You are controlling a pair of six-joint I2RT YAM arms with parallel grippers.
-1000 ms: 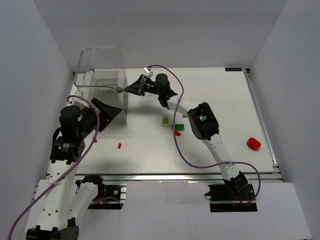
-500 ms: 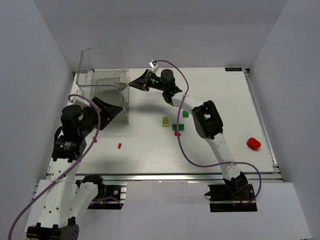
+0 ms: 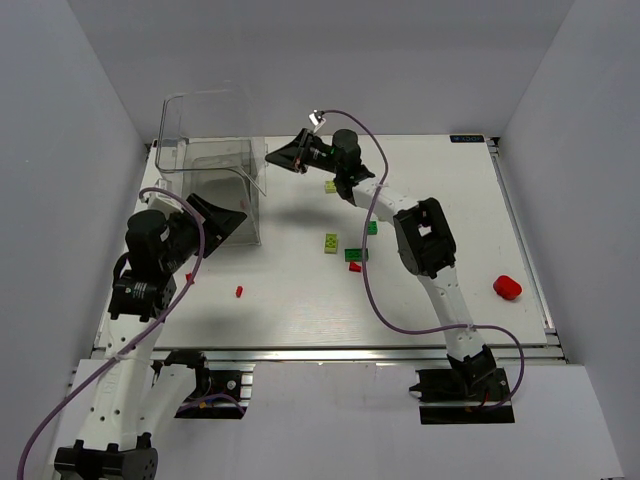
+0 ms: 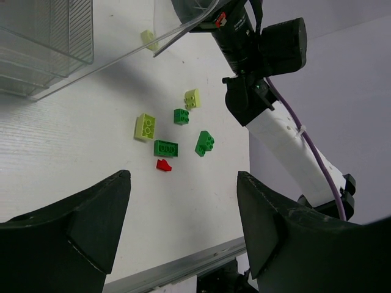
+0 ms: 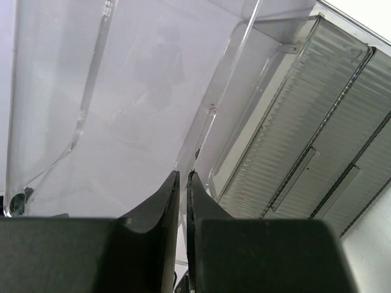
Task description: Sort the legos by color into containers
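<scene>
While R fingers (image 5: 153,210) clamp bin (image 3: 205,125) wall | L fingers (image 4: 91,213) apart | legos (image 4: 165,148) on table (image 4: 91,122) ahead, untouched

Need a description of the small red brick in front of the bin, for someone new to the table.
Start at the clear bin at far left of the table, then come toward the near edge past the left claw. A tiny red brick lies alone on bare white there. Another small red one sits by the green bricks mid-table; the bigger red piece is far right.
</scene>
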